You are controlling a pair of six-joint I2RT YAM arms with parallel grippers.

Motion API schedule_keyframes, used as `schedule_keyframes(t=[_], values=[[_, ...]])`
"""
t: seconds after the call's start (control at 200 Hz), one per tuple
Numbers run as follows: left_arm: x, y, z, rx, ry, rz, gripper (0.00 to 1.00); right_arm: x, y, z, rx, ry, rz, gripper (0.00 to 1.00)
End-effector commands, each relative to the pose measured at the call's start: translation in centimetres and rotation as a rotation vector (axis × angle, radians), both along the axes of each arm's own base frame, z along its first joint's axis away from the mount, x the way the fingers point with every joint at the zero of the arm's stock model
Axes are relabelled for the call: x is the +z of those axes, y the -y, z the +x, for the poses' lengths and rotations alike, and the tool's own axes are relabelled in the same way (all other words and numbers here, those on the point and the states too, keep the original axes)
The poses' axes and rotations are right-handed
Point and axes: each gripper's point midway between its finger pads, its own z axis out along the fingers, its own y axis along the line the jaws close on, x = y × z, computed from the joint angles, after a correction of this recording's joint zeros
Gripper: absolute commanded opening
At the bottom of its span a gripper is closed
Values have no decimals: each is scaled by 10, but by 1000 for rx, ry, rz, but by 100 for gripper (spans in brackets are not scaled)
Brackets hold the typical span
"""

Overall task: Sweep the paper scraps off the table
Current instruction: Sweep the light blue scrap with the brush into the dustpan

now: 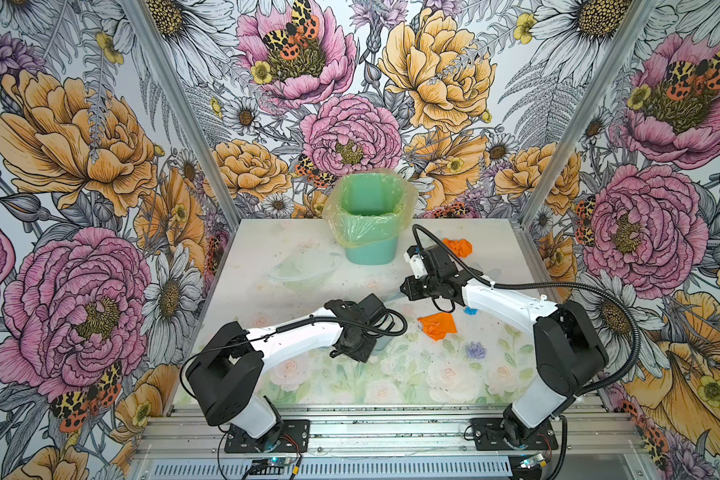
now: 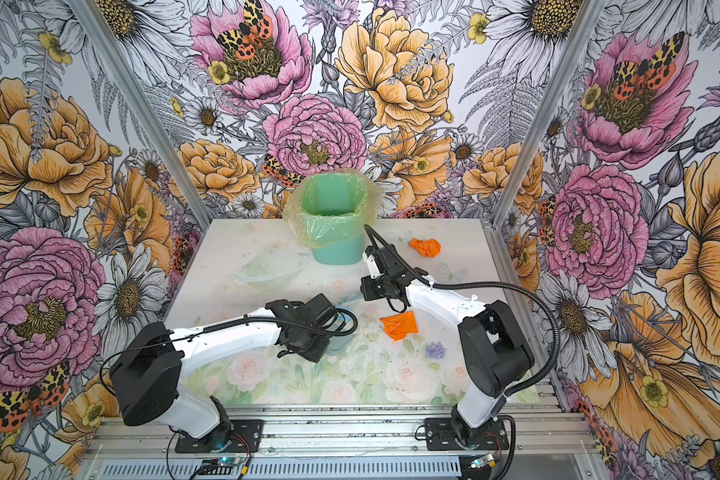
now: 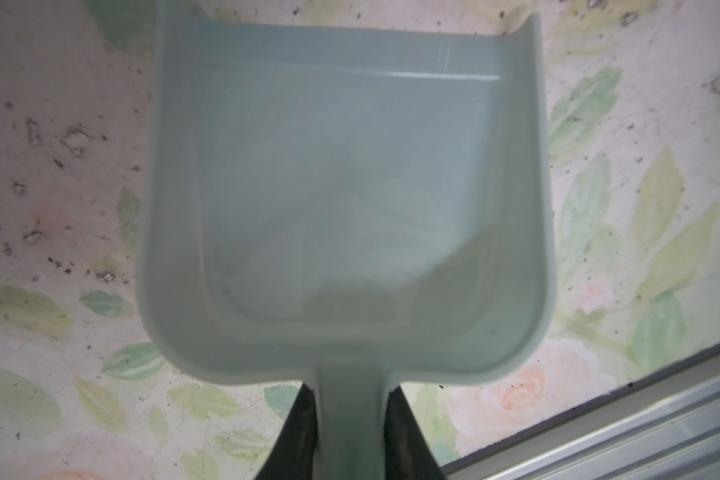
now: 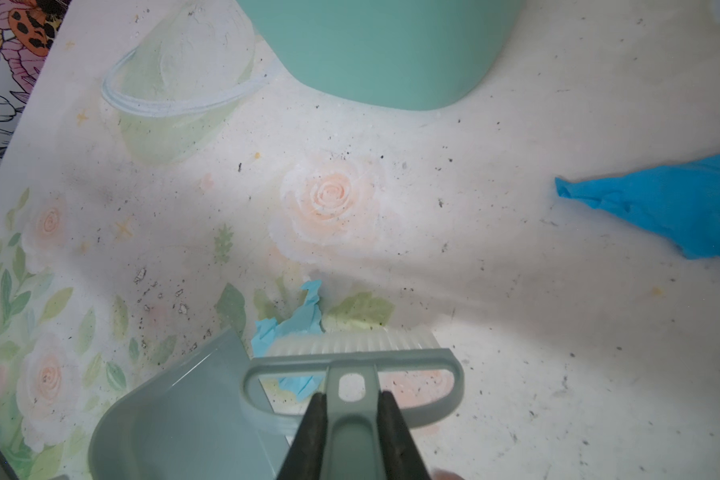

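Sweeping step. Left jaws pinch pan (image 3: 346,187) handle, right jaws pinch brush (image 4: 391,361); light-blue scrap (image 4: 296,322) at bristles. Next: probably flick it into pan.

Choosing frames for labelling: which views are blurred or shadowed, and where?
Left wrist view: the dustpan fills the frame, soft and hazy, while the table beside it is somewhat sharper. Right wrist view: the brush is soft up close, and a broad shadow crosses the table. Both top views: evenly lit and sharp.
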Motion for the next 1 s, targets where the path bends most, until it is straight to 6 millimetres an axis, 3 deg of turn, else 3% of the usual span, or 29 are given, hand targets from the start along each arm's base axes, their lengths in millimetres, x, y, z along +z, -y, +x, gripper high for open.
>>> schedule_keyframes(t=[0.0, 0.505, 0.841, 0.991], values=[[0, 3, 8, 23, 41, -8, 0, -3, -1, -3, 29, 27, -39, 0], [-8, 1, 13, 33, 46, 1, 0, -15, -21, -50, 242, -51, -59, 0], [-11, -3, 21, 74, 78, -21, 0, -1, -23, -96, 390, -134, 18, 0], [-13, -4, 25, 101, 105, -36, 0, 13, -22, -103, 407, -118, 43, 0]])
